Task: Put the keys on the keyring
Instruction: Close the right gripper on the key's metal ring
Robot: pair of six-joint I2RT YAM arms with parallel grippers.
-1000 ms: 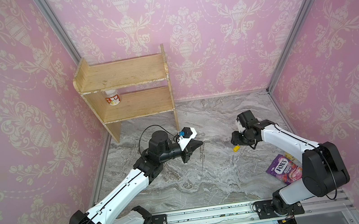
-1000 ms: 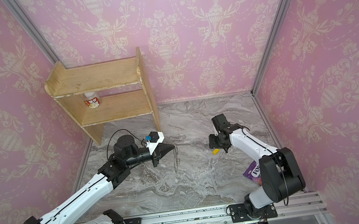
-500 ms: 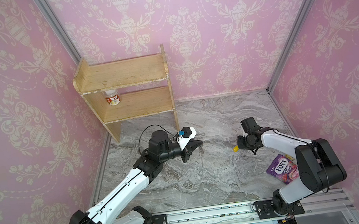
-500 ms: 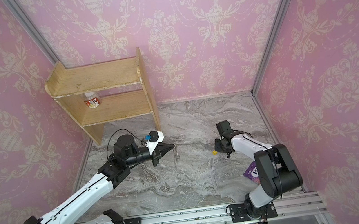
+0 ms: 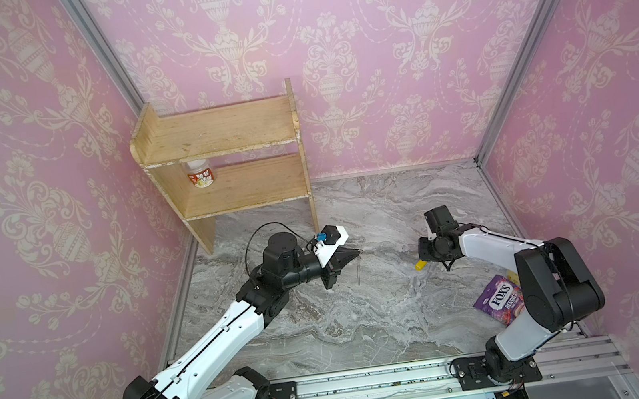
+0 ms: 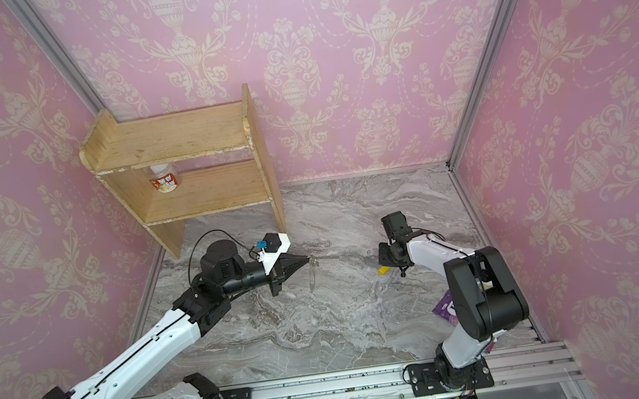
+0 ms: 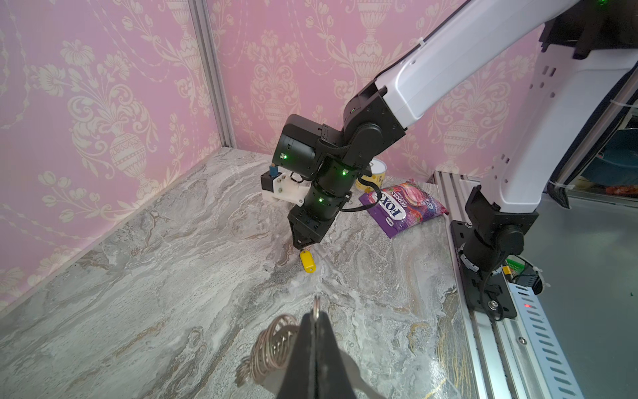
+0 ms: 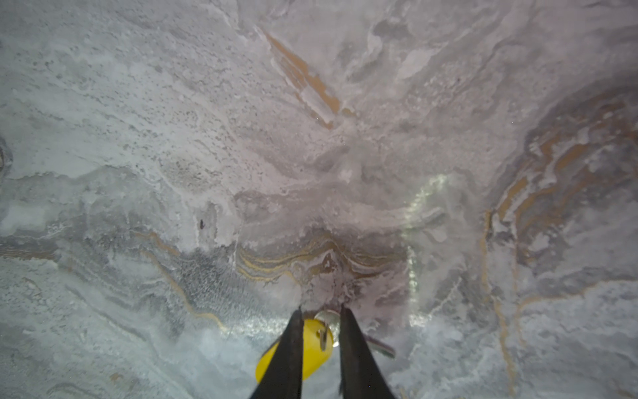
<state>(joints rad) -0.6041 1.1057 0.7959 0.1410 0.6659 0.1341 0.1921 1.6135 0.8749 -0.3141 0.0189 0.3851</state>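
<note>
Right claw [image 8: 321, 308] narrowed astride yellow tag [image 8: 311, 355], grip unclear, left claw [image 7: 315, 316] pinching keyring [image 7: 276, 342]

- Grey marbled desk [image 5: 373, 210] carries everything.
- Wooden shelf [image 5: 225, 131] stands on the desk in a top view, against the back wall.
- Jar [image 5: 201, 175] stands on the shelf's lower board, at its left end.
- Yellow key tag [image 5: 420, 265] lies flat on the desk, well right of the shelf and nearer the front.
- Purple packet [image 5: 498, 299] lies flat, farther from the shelf than the tag.
- Yellow tin [image 7: 376, 176] stands just beyond the packet, farthest from the shelf.
</note>
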